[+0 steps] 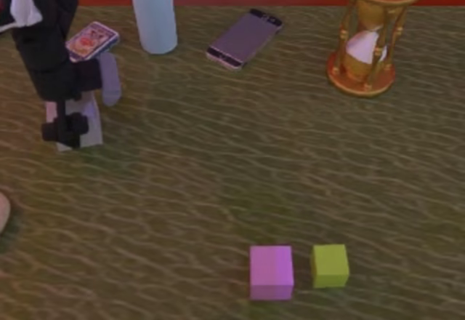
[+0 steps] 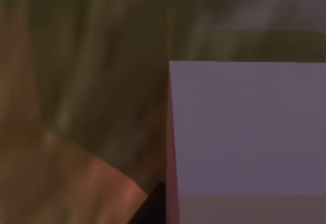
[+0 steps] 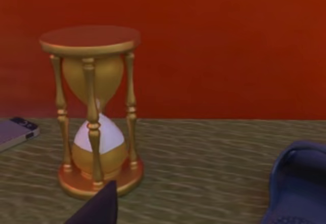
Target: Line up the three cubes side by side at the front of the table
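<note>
left gripper [image 1: 67, 127] over the lavender cube [image 1: 86, 127], far back-left on the table [image 1: 218, 182].
i cannot tell its finger state. rigid, light, matte block; take opposite flat faces. magenta cube [image 1: 271, 271] and yellow-green cube [image 1: 330, 265] sit far ahead, to its right. no containers hold anything.

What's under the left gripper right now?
The lavender cube sits under the left gripper, on the table at far left. The arm covers most of the cube; whether the fingers grip it cannot be seen.
</note>
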